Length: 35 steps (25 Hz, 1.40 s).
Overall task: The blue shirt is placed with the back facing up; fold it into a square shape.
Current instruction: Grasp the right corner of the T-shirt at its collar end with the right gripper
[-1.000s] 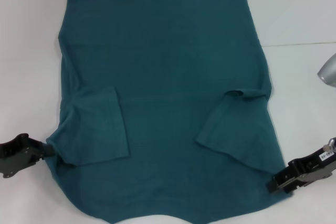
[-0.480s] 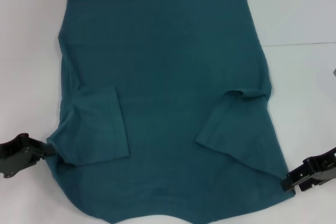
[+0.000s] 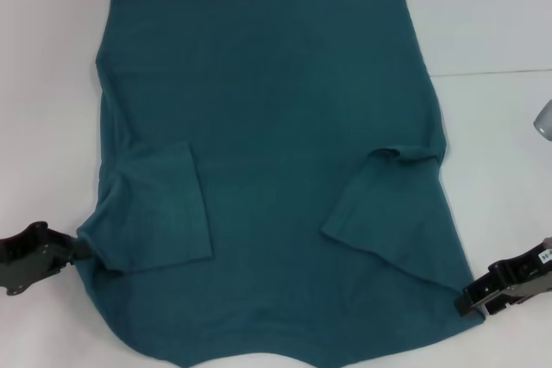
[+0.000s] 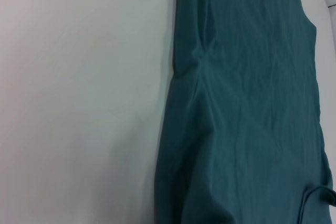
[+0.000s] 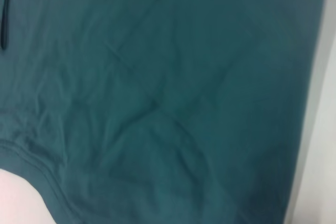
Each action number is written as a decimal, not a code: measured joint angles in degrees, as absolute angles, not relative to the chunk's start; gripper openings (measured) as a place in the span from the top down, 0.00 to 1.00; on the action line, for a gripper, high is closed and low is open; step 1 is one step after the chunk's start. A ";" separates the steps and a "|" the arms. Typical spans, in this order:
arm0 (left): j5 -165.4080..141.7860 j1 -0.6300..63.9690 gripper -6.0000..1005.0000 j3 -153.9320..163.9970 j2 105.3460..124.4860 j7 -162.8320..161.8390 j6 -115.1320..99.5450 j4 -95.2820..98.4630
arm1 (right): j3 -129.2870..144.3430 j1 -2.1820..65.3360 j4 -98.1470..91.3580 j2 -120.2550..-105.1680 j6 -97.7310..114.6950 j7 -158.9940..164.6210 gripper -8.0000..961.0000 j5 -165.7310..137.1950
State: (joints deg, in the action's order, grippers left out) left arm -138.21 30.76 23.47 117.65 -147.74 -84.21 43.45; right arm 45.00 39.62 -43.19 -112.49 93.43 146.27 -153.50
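White table [image 3: 500,15]: bears everything. Dark teal-blue short-sleeved cloth shirt [image 3: 276,84]: spread flat, plain side up, both sleeves folded inward. Left gripper [image 3: 79,246]: touching shirt's left edge; closed, holding it. Right gripper [image 3: 470,301]: touching near-right corner; grip state indiscernible.

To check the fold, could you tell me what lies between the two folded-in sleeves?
In the head view, only the shirt's plain back lies between the left sleeve and the right sleeve; nothing rests on it.

White table [image 3: 492,15], thin seam line [image 3: 492,71]
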 joint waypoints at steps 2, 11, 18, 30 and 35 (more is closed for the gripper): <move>-138.21 30.75 0.99 23.47 117.64 -147.69 -84.20 43.39 | 45.03 39.80 -43.11 -112.58 93.41 146.28 0.36 -153.52; -138.25 30.76 0.99 23.47 117.65 -147.65 -84.20 43.39 | 45.37 41.25 -42.65 -113.50 93.32 146.10 0.36 -153.55; -138.25 30.76 0.99 23.47 117.68 -147.65 -84.21 43.42 | 46.51 42.60 -42.53 -114.48 93.25 146.21 0.36 -153.45; -138.20 30.81 0.99 23.37 117.72 -147.65 -84.20 43.42 | 46.20 40.60 -47.75 -113.83 96.47 148.30 0.36 -154.96; -138.16 30.72 0.99 23.38 117.77 -147.65 -84.19 43.42 | 46.49 40.50 -47.71 -113.84 96.48 148.24 0.36 -155.22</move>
